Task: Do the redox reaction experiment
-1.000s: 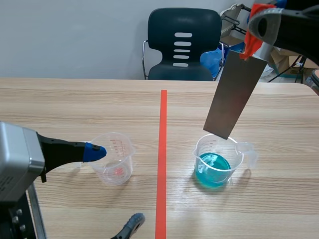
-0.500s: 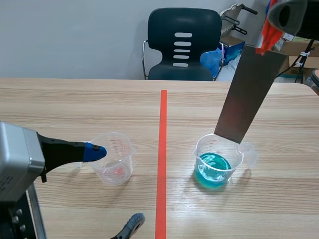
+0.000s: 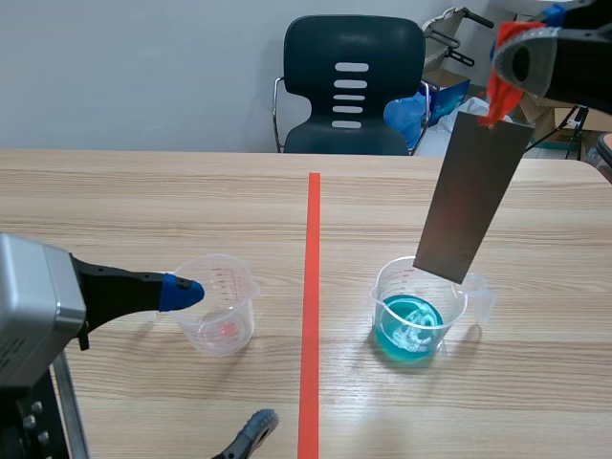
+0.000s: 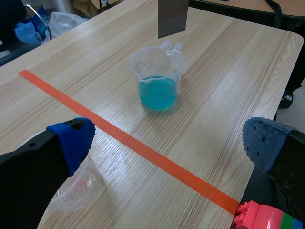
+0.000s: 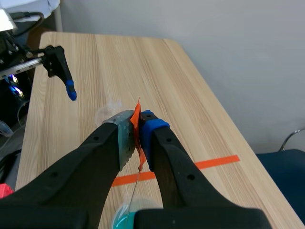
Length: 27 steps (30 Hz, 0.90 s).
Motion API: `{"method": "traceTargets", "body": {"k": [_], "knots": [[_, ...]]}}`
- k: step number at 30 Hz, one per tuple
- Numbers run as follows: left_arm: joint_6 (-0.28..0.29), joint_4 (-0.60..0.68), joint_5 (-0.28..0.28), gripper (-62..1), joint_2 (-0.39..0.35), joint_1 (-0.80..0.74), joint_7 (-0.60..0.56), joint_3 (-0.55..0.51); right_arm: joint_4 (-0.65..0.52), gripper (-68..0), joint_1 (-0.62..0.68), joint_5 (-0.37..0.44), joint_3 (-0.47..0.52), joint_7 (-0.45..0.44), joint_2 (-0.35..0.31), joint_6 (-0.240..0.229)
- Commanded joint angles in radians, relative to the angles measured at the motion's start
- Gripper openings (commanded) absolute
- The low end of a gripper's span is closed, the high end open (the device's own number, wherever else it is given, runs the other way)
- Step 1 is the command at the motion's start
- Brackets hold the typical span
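Currently the right claw (image 5: 137, 128), clamped on the red ribbon attached to the grey metal strip (image 3: 471, 196), hangs it just over the blue-liquid beaker (image 3: 418, 311), so the next move is probably lowering it straight in, while the left claw (image 4: 169, 140) gapes wide.

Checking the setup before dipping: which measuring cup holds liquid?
The measuring cup below the hanging metal plate holds blue liquid; the other cup, beside the left gripper, looks empty.

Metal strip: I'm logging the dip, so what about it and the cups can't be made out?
Metal strip: left wrist view's edge cuts off its top; right wrist view shows it edge-on under the right gripper.
Blue beaker: right wrist view, mostly behind that gripper.
Clear cup: scale markings too small, scene view.
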<state>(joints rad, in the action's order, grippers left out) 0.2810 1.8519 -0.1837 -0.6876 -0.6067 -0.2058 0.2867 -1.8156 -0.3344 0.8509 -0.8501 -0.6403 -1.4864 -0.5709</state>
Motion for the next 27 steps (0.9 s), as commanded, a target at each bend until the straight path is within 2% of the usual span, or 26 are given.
{"method": "traceTargets", "body": {"k": [1,27], "knots": [[-0.005,0.016,-0.007,1.4,-0.003,-0.008,-0.014,-0.003,0.008,-66.7,-0.009,0.017,0.020,-0.008,0.005,0.002],[-0.005,0.016,-0.007,1.4,-0.003,-0.008,-0.014,-0.003,0.104,-66.7,-0.009,0.016,0.020,0.092,0.112,0.005]]}}
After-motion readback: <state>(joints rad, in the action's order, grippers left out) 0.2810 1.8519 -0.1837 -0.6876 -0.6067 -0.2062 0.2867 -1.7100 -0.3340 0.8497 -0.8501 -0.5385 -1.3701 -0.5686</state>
